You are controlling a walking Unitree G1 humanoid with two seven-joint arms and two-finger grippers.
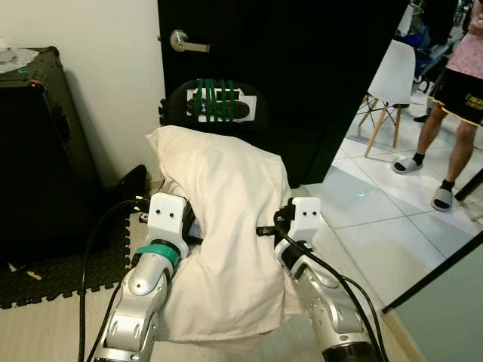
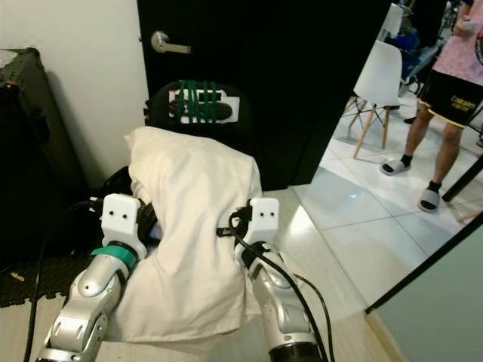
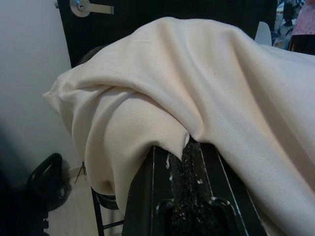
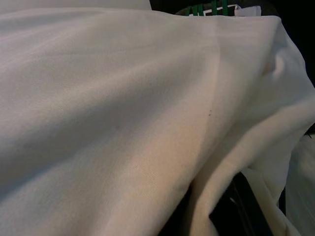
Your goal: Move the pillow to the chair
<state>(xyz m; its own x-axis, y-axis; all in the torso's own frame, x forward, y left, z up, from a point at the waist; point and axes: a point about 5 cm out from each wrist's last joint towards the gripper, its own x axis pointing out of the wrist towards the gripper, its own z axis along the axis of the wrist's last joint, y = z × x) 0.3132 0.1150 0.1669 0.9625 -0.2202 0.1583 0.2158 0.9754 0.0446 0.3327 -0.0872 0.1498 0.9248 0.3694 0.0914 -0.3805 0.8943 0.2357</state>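
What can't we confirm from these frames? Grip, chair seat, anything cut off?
- Left gripper and right gripper: head views, tips buried in the pillow; open or shut unclear.
- Left wrist view: fingers run under the fabric, ends covered.
- Right wrist view: pillow covers nearly everything.
- Chair: the seat is hidden by the pillow, so whether it rests there is unclear.
- Person: cut off by the frame edge.

Black chair (image 1: 256,121) by dark door. Cream pillow (image 1: 226,226) held between both grippers in front of it.
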